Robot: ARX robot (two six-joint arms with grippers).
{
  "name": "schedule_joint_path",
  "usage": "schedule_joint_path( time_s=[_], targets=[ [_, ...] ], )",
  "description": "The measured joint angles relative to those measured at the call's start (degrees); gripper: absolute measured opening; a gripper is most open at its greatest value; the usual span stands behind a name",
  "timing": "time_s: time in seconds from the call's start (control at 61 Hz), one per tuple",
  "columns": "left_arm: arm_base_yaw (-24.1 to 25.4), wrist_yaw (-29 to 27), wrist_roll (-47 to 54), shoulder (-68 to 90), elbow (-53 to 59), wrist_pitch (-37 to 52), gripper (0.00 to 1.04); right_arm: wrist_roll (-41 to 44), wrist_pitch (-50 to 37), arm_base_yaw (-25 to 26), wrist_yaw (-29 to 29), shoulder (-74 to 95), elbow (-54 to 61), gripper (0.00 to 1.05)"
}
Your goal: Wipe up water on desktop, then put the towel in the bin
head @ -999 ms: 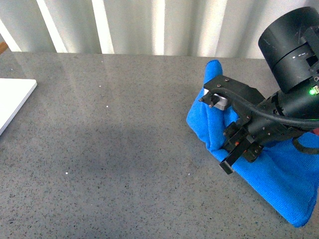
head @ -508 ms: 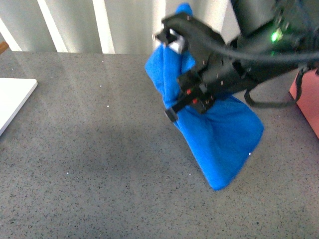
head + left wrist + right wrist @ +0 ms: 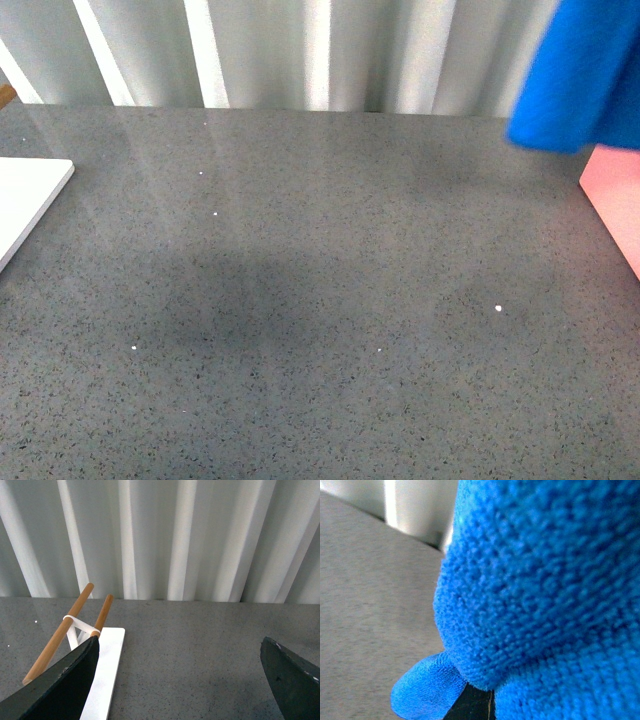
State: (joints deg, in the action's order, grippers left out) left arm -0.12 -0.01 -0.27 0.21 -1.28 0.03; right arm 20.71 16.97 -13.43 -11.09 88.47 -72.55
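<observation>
Front view shows fluffy blue towel above glossy speckled desktop.

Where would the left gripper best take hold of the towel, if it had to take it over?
Grip the towel by its loose lower edge, coming from the robot's left, over the desk. It hangs in the air near the bin, floppy, its upper part out of the front view, so only the hanging bottom is free. The left gripper is open.

Fluffy blue towel aloft near the salmon-pink bin at right, clear of the speckled grey desktop
</observation>
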Motion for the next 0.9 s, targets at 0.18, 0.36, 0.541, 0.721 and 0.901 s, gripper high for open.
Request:
schedule_joint_path(
  time_s=[0.18,0.36,0.541,0.721,0.901],
  targets=[
    [0.0,0.0,0.0,0.0,0.0,0.0,0.98,0.5,5.3,5.7,-5.6,-5.9,-3.8,0.04],
    [0.0,0.0,0.0,0.0,0.0,0.0,0.98,0.3,12.6,12.0,-11.7,-9.0,-2.9,0.04],
    [0.0,0.0,0.0,0.0,0.0,0.0,0.98,-0.8,14.9,16.7,-11.0,-7.3,1.8,0.04],
    [0.0,0.0,0.0,0.0,0.0,0.0,0.98,-4.8,18.8,20.1,-7.8,-3.2,1.6,0.04],
    [0.0,0.0,0.0,0.0,0.0,0.0,0.98,-9.0,20.5,21.9,-4.1,0.3,0.1,0.04]
  ],
)
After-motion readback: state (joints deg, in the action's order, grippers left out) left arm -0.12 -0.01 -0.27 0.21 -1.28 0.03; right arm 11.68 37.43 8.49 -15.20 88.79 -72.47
